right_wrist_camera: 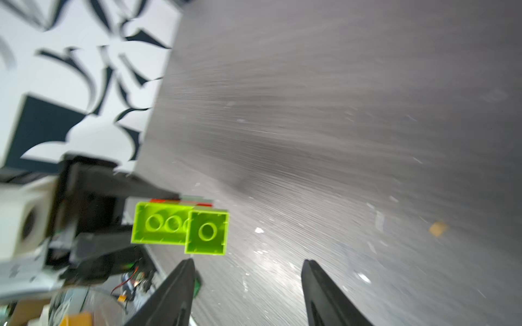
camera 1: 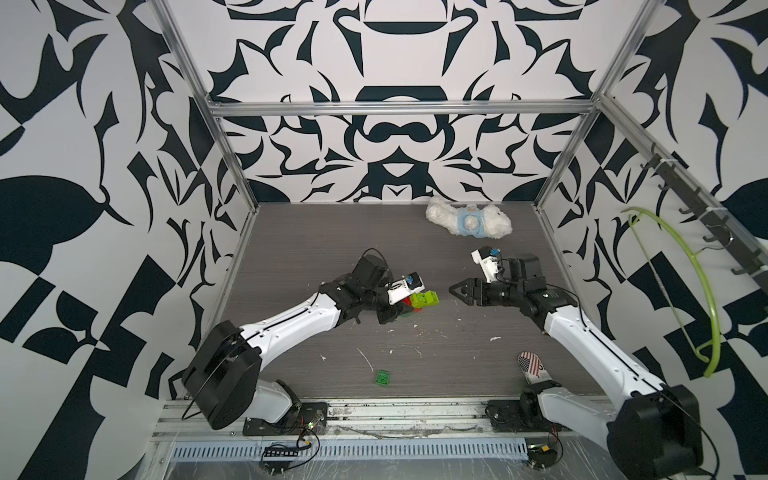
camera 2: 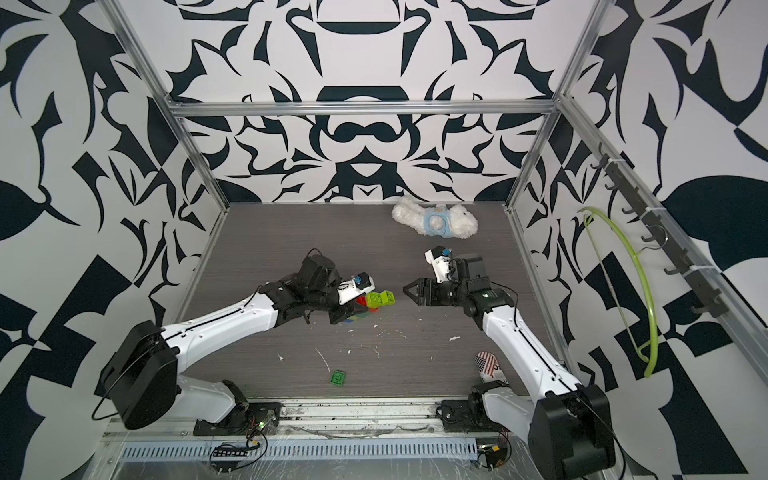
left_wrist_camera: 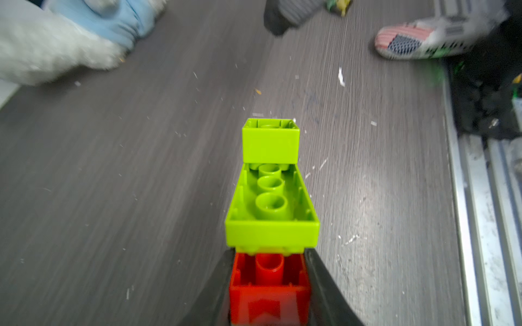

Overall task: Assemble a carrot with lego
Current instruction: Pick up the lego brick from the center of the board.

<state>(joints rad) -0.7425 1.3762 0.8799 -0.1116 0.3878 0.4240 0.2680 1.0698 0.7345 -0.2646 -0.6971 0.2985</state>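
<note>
Partly hidden between the left fingers [left_wrist_camera: 324,293] sits the carrot [left_wrist_camera: 271,214].

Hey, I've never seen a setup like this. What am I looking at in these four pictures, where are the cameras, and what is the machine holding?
These are two robot arms working over a table, inside a patterned booth. Two pictures look down on the whole scene from above. The other two come from a camera on each arm's wrist, looking forward from there. The left hand is shut on a red brick, with a long lime brick clipped to it and a small lime brick on the end. The right hand is open and empty, facing those bricks. On the table lie a loose green brick, a white plush toy and a flag-patterned item.
</note>
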